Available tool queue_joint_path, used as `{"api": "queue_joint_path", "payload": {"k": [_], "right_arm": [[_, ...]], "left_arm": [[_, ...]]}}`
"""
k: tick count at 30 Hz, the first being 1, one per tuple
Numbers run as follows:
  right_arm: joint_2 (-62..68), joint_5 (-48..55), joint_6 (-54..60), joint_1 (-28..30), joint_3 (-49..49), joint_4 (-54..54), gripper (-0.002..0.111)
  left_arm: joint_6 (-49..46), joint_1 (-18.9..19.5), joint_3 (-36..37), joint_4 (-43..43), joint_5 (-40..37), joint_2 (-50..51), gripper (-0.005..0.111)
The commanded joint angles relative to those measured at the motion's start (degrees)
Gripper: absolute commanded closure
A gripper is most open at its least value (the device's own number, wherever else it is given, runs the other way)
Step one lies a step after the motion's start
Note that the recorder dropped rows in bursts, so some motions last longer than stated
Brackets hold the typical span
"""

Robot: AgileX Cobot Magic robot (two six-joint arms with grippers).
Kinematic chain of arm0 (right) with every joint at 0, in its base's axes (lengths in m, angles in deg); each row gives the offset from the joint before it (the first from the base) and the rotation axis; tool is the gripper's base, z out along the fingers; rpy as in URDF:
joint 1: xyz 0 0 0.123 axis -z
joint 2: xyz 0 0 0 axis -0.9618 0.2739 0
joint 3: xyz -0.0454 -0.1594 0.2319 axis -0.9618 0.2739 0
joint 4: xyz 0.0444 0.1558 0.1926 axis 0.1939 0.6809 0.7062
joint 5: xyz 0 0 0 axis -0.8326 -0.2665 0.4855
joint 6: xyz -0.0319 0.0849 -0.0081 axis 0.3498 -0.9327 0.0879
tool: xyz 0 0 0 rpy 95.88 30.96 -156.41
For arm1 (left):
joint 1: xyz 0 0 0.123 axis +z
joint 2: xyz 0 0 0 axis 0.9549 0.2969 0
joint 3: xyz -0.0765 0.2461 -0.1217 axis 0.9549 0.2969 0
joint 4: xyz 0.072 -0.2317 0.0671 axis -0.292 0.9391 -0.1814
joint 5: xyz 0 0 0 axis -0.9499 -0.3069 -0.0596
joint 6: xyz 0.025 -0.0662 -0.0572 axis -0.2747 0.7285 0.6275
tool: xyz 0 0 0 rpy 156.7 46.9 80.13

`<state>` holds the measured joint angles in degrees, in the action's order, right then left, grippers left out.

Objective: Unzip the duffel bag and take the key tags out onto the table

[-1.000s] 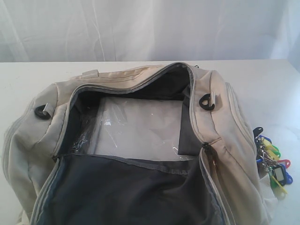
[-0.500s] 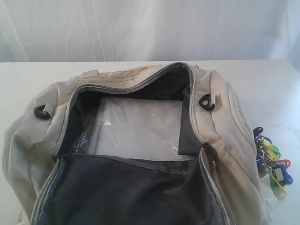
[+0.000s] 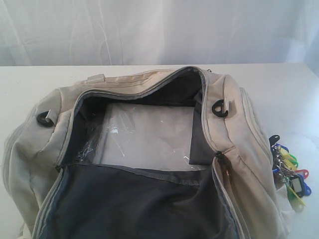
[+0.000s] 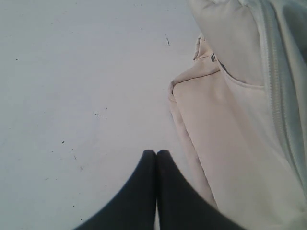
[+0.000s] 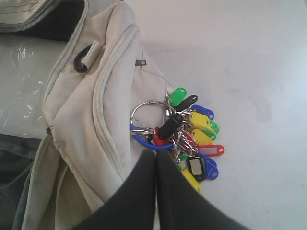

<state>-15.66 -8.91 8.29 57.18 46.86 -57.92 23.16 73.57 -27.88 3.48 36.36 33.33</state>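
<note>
1. Nearest in the exterior view, the bag (image 3: 244,154) fills the lower frame. It is unzipped, and its dark flap (image 3: 134,204) is folded toward the camera and runs off the bottom edge.
2. The key tags (image 3: 290,172) lie out on the table (image 3: 279,84), touching the bag's right side. They sit close to that view's right border.
3. The right gripper (image 5: 156,154) hangs over the bag's right edge, just beside the tags. Its fingers are pressed together with nothing between them, and neither the tags nor their rings are caught.
4. The left gripper (image 4: 156,154) is likewise clenched and empty. It is poised over bare table next to the bag's outer side, with open white surface stretching away from the bag.
5. Neither arm appears in the exterior view.
6. Further in, the mouth gapes wide and shows a clear plastic sheet (image 3: 144,134) on the bag floor, framed by dark lining.
7. A black D-ring (image 3: 221,110) stands on the right shoulder of the bag.
8. Beyond the far rim, bare table runs back to a white curtain (image 3: 159,30), with free room on both sides.
</note>
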Motion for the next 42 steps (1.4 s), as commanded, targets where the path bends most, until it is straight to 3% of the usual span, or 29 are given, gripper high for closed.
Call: {"api": "queue_joint_path", "payload": {"k": [1, 6, 16, 19, 28, 42], "right_arm": [[-0.25, -0.29, -0.21, 0.48, 0.23, -0.41, 0.108], [-3.32, -1.29, -0.21, 1.75, 1.24, 0.04, 0.108], [-17.82, -2.88, -0.21, 17.24, 11.45, -0.57, 0.108], [-20.95, -8.69, -0.21, 19.63, 14.75, -1.08, 0.108], [-28.05, -19.08, -0.21, 19.88, 22.96, -0.78, 0.108], [-28.64, -19.22, -0.21, 19.88, 26.39, -0.78, 0.108]], "left_arm": [[0.33, -0.32, 0.27, 0.0, -0.15, -0.26, 0.107], [0.33, 0.27, 0.27, 0.0, 0.43, -0.26, 0.107], [0.33, 0.86, 0.27, 0.0, 1.09, -0.26, 0.107], [0.33, 0.86, 0.27, 0.0, 1.09, -0.26, 0.107], [0.33, 0.86, 0.27, 0.0, 1.05, -0.26, 0.107], [0.33, 0.86, 0.27, 0.0, 1.05, -0.26, 0.107]]}}
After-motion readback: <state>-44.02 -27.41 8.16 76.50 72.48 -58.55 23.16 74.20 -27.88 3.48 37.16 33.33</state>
